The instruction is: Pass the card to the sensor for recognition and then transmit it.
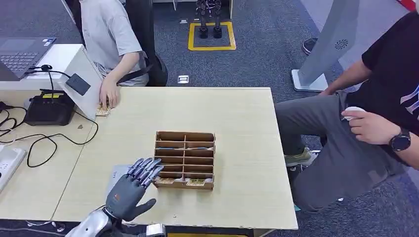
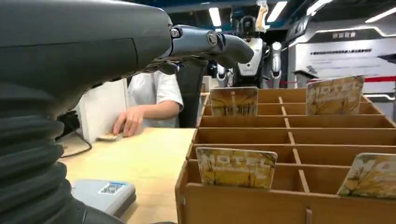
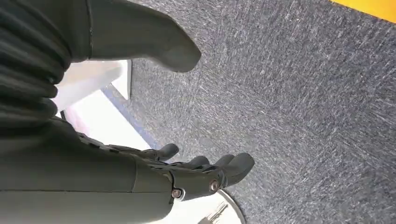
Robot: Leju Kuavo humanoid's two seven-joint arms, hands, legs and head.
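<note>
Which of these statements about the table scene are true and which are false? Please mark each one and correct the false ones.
1. The left hand holds a card. False: it holds nothing, and its fingers are spread beside the wooden organizer.
2. Cards stand in the organizer's nearest row. True: two hotel cards show there in the head view.
3. The organizer lies on the floor. False: it stands on the light wooden table.
4. A seated person's hand rests on the table's far left corner. True.
5. The right hand is above the table. False: it hangs over grey carpet.
6. A flat grey device lies on the table by the left hand. True.
</note>
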